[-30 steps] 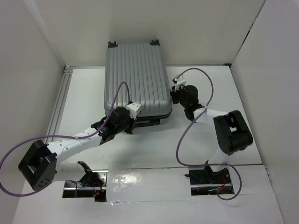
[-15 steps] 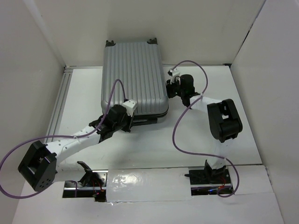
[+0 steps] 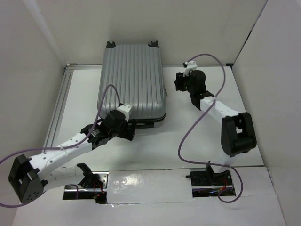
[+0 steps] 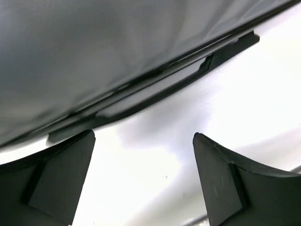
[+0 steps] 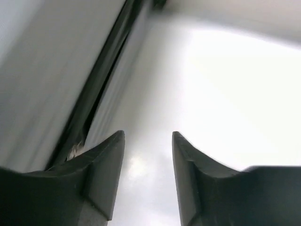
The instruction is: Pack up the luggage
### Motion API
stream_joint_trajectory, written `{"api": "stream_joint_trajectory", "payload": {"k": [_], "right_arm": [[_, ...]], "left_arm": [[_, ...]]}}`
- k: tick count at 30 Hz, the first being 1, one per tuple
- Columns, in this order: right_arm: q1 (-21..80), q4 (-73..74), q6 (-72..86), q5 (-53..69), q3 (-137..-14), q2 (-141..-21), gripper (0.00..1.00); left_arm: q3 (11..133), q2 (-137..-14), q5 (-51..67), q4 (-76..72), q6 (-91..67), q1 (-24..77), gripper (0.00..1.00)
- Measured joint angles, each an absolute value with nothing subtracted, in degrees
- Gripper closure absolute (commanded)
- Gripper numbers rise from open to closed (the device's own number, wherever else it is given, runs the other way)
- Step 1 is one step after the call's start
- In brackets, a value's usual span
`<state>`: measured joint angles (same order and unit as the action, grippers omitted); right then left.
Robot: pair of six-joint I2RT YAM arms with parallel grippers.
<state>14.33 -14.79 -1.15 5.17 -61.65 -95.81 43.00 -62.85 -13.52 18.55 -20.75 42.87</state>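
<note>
Silver-grey hard shell, the luggage (image 3: 134, 80) lies closed at the tabletop's (image 3: 155, 150) far edge, probably stiff, slick, heavy; grip its near rim, where the left claw (image 4: 143, 141) gapes empty, the right claw (image 5: 148, 141) likewise apart alongside.

Table (image 3: 155, 146): white and flat, fills the middle of the frame.
Luggage (image 3: 134, 77): lies closed on the table in the upper centre, ribbed shell up, tilted slightly off square; wheels (image 3: 111, 44) at the top of the frame.
Rail (image 3: 59, 106): metal, runs along the table's left edge.
Strip (image 3: 148, 181): glossy, lower centre, along the near edge.
</note>
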Motion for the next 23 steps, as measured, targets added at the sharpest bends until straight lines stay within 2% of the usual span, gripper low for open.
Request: {"api": "stream_joint_trajectory", "payload": {"k": [1, 2, 3, 12, 19, 23], "right_arm": [[13.63, -15.09, -0.62, 3.49, -61.63, -93.62, 0.28], [12.93, -15.46, -0.49, 1.93, -61.56, -90.94, 0.09], [12.25, -15.57, 0.32, 0.64, -61.36, -88.47, 0.00], [11.44, -13.32, 5.96, -5.72, -57.01, -68.62, 0.00], [11.49, -3.66, 17.19, -11.53, -56.29, -61.21, 0.00], [11.49, 0.05, 21.19, -13.34, -55.64, -60.27, 0.00]], "left_arm": [[43.44, -61.10, -14.41, 21.06, -22.06, 43.33, 0.00], [43.99, -59.20, -15.66, 23.55, -23.83, 43.92, 0.00], [44.66, -57.49, -16.47, 25.93, -25.47, 44.29, 0.00], [56.05, -46.70, -19.33, 42.65, -37.80, 47.57, 0.00], [68.03, -44.51, -28.71, 46.89, -43.22, 47.57, 0.00], [72.86, -48.53, -33.87, 49.41, -46.19, 47.55, 0.00]]}}
